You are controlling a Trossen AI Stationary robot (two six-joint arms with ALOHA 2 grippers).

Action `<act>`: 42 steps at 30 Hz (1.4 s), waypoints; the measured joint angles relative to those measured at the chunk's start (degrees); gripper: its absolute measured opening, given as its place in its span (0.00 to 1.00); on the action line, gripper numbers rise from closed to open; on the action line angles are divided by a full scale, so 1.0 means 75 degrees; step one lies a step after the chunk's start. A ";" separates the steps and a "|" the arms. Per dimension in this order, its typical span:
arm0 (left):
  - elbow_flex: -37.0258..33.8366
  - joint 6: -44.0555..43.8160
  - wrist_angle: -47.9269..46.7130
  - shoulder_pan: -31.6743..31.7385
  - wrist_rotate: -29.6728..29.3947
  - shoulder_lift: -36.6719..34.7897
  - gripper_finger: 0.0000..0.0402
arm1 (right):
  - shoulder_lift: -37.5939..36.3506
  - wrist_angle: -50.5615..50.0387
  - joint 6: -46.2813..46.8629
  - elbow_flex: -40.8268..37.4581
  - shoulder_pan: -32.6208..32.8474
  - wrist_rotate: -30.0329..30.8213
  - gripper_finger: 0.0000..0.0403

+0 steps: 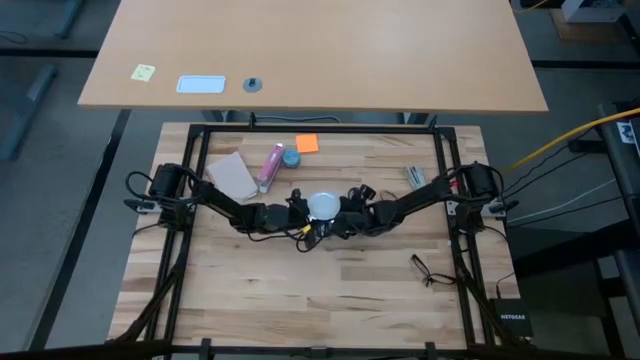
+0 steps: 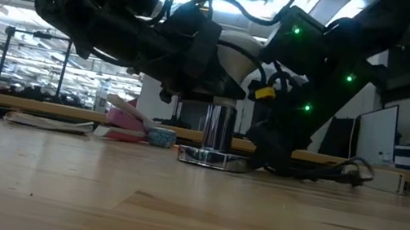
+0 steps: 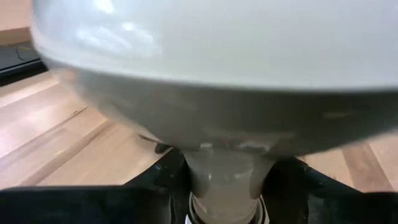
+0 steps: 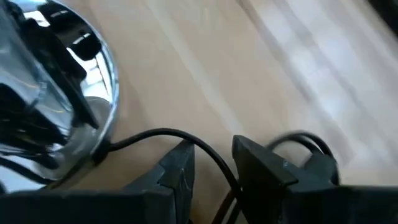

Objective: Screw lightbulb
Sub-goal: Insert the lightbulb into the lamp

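The lightbulb [image 1: 322, 206], a frosted white globe, stands upright at the table's middle, above the chrome lamp base [image 2: 213, 159] and its upright socket tube [image 2: 220, 126]. My left gripper [image 1: 300, 212] reaches in from the table's left and is shut on the bulb. The bulb's lower end meets the socket. My right gripper [image 4: 211, 165] comes from the table's right, slants down beside the lamp base [image 4: 56, 93] and is open. The base's black cord [image 4: 186, 138] shows in the gap between its fingers; I cannot tell whether it touches them. My left gripper pinches the bulb's narrow neck [image 3: 224, 177], just under the globe, between its two fingers [image 3: 155, 186]. The fingers come nearly level from the table's left. The bulb stands upright, globe on top, over the chrome socket.
On the far left part of the table lie a tan pad [image 1: 232, 175], a pink stapler [image 1: 270, 167], a small blue round object [image 1: 291, 158] and an orange note [image 1: 306, 143]. Eyeglasses [image 1: 428, 270] lie near the right front. A black frame [image 1: 320, 128] edges the table.
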 joint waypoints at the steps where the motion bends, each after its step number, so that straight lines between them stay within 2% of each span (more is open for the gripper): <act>1: 0.0000 0.0000 -0.0002 0.0003 -0.0010 0.0000 0.35 | -0.0014 0.0024 -0.0177 -0.0005 -0.0010 0.0046 0.30; 11: 0.0003 0.0081 -0.0017 -0.0015 -0.0052 -0.0007 0.35 | -0.0821 -0.0040 -0.1457 -0.0021 0.0065 0.0017 0.30; 21: 0.0012 0.0140 -0.0081 -0.0012 0.0029 -0.0003 0.35 | -0.1875 -0.0002 -0.1420 0.0056 0.0814 -0.0146 0.30; 25: 0.0015 0.0120 -0.0066 -0.0012 -0.0008 0.0003 0.35 | -0.1881 0.0017 -0.1427 0.0034 0.1216 -0.0346 0.30; 31: 0.0015 0.0111 -0.0057 -0.0004 -0.0041 0.0003 0.35 | -0.1886 0.0236 -0.1003 0.0037 0.1764 -0.1115 0.30; 36: 0.0012 0.0099 -0.0051 -0.0003 -0.0069 0.0003 0.35 | -0.1740 0.0273 -0.0929 0.0040 0.2099 -0.1085 0.30; 42: 0.0009 0.0088 -0.0045 -0.0003 -0.0096 0.0003 0.35 | -0.1043 0.0389 -0.0090 0.0039 0.2118 -0.1198 0.30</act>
